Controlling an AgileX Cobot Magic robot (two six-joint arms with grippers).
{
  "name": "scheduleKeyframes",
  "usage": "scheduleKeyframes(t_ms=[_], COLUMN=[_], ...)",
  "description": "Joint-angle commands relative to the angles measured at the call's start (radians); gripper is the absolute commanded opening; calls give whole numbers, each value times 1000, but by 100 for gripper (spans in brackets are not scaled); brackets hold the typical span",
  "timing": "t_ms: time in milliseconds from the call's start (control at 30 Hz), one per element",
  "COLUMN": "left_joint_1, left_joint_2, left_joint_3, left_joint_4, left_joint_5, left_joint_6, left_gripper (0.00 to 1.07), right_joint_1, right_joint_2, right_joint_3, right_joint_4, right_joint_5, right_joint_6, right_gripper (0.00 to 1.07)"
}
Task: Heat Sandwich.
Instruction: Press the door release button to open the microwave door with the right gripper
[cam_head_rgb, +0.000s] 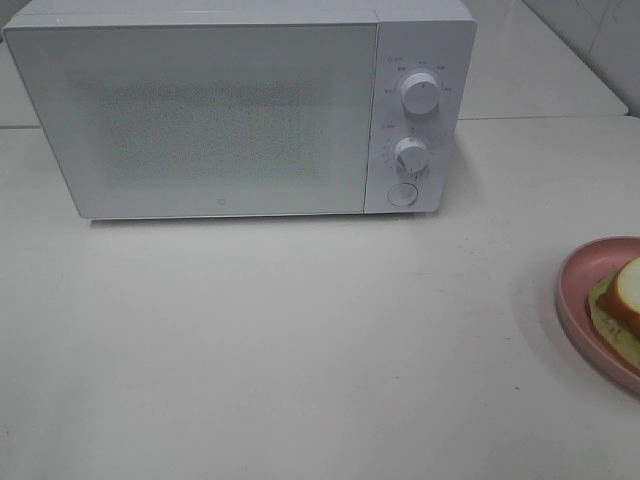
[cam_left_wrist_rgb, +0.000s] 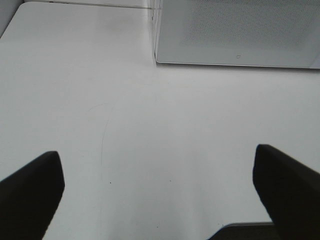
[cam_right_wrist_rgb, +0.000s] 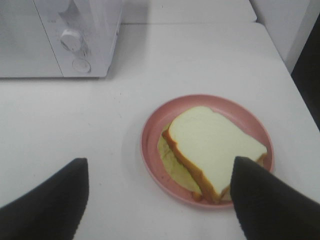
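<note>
The sandwich (cam_right_wrist_rgb: 212, 147), white bread with tan crust and green lettuce, lies on a round pink plate (cam_right_wrist_rgb: 150, 137). In the high view the sandwich (cam_head_rgb: 625, 295) and plate (cam_head_rgb: 575, 295) sit at the right edge, partly cut off. The white microwave (cam_head_rgb: 240, 110) stands at the back with its door shut. My right gripper (cam_right_wrist_rgb: 160, 200) is open above the table, just short of the plate. My left gripper (cam_left_wrist_rgb: 157, 187) is open over bare table in front of the microwave (cam_left_wrist_rgb: 235, 32). Neither gripper shows in the high view.
The microwave has two knobs (cam_head_rgb: 421, 92) and a round button (cam_head_rgb: 402, 195) on its right panel. The white table (cam_head_rgb: 300, 340) runs in front of it. A dark gap lies beyond the table's right edge (cam_right_wrist_rgb: 307, 85).
</note>
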Motion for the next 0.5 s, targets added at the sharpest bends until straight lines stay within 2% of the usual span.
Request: scheduleKeyframes(t_ms=[33,233,500], left_joint_1=[5,5,5], left_joint_2=[-24,-24,-24], left_joint_3=[2,2,2], left_joint_4=[-7,-7,-7], left_joint_5=[-13,-13,-13], left_joint_6=[1,1,1], left_gripper=[97,97,97], right_joint_1=[-4,-4,-4], right_joint_2=[19,95,282], right_joint_3=[-22,-21,-21], right_joint_4=[0,0,0], right_joint_5=[-121,-267,-422], right_joint_6=[0,0,0], right_gripper=[76,76,76])
